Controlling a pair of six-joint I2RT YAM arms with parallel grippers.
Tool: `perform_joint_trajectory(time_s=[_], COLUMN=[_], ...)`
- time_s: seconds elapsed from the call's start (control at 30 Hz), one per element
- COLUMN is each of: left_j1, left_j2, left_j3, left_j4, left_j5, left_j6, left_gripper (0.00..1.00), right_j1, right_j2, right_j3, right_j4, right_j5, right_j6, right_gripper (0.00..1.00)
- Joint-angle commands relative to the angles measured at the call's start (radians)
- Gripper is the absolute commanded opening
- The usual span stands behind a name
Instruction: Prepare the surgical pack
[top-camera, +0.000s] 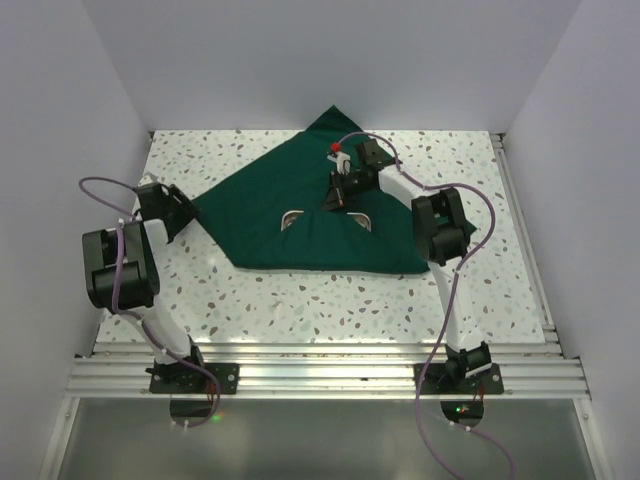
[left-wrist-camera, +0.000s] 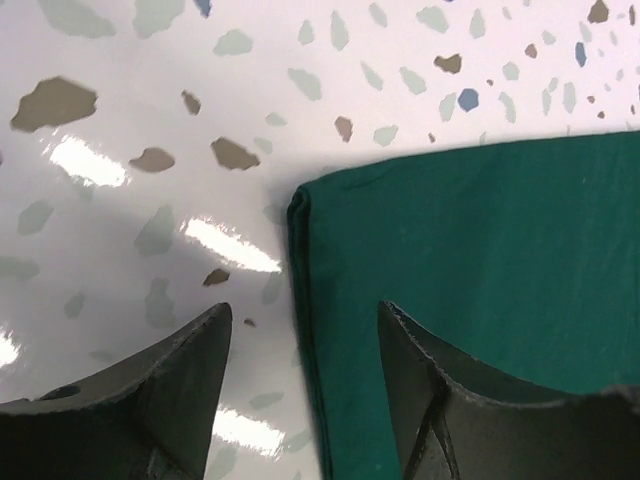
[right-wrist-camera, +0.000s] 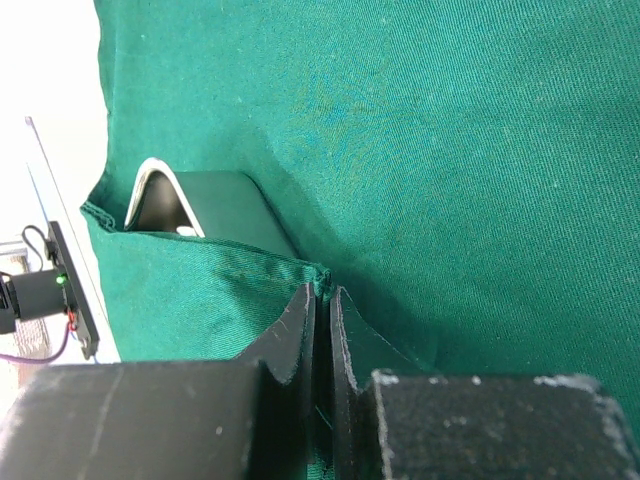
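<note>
right gripper (right-wrist-camera: 322, 292): jaws pinched on a hem fold of the green drape (top-camera: 265, 225), mid-frame | steel tray (right-wrist-camera: 150, 185) peeks out at upper left | left gripper (left-wrist-camera: 305, 312): jaws apart, empty, over the drape's left corner | step: probably wrapping the tray | next: draw the fold across, left takes its corner

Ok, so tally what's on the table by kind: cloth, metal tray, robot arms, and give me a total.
green cloth drape: 1
steel tray, only corners peeking out from under the cloth: 1
robot arms: 2, the left arm and the right arm
Total: 4
</note>
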Motion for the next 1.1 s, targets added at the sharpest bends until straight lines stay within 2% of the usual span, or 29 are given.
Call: perform_joint_trajectory(time_s=[0.0, 0.1, 0.2, 0.33, 0.4, 0.5, 0.53, 0.57, 0.67, 0.87, 1.07], left_j1=[0.006, 0.007, 0.007, 0.006, 0.006, 0.006, 0.004, 0.004, -0.012, -0.109, -0.187], left_j2=[0.046, 0.091, 0.137, 0.204, 0.211, 0.218, 0.223, 0.227, 0.205, -0.01, -0.151], left_j3=[0.065, 0.096, 0.143, 0.191, 0.189, 0.203, 0.208, 0.214, 0.225, 0.159, 0.192], left_j4=[0.092, 0.06, 0.042, 0.006, 0.009, 0.009, 0.009, 0.009, 0.005, -0.001, -0.072], left_j5=[0.043, 0.014, 0.012, 0.02, 0.018, 0.023, 0.039, 0.056, 0.073, -0.054, -0.111], left_j6=[-0.009, -0.012, -0.004, -0.009, -0.015, -0.012, 0.0, 0.01, 0.034, 0.085, 0.126], left_gripper=[0.64, 0.64, 0.59, 0.38, 0.32, 0.18, 0.05, 0.0, 0.0, 0.0, 0.0], right_j1=[0.022, 0.021, 0.022, 0.022, 0.022, 0.021, 0.022, 0.022, 0.022, 0.022, 0.022], right_j2=[-0.004, -0.003, -0.001, 0.005, 0.002, -0.001, 0.0, 0.003, 0.012, 0.014, 0.017], right_j3=[-0.005, -0.002, -0.002, 0.011, 0.006, 0.003, 0.003, 0.003, 0.005, -0.002, -0.005], right_j4=[-0.069, -0.069, -0.071, -0.088, -0.088, -0.086, -0.086, -0.088, -0.085, -0.088, -0.091], right_j5=[0.038, 0.035, 0.033, 0.035, 0.035, 0.035, 0.035, 0.036, 0.036, 0.044, 0.05], right_j6=[-0.032, -0.032, -0.032, -0.037, -0.039, -0.039, -0.039, -0.036, -0.025, -0.023, -0.023], right_gripper=[0.0, 0.0, 0.0, 0.0, 0.0, 0.0, 0.0, 0.0, 0.0, 0.0, 0.0])
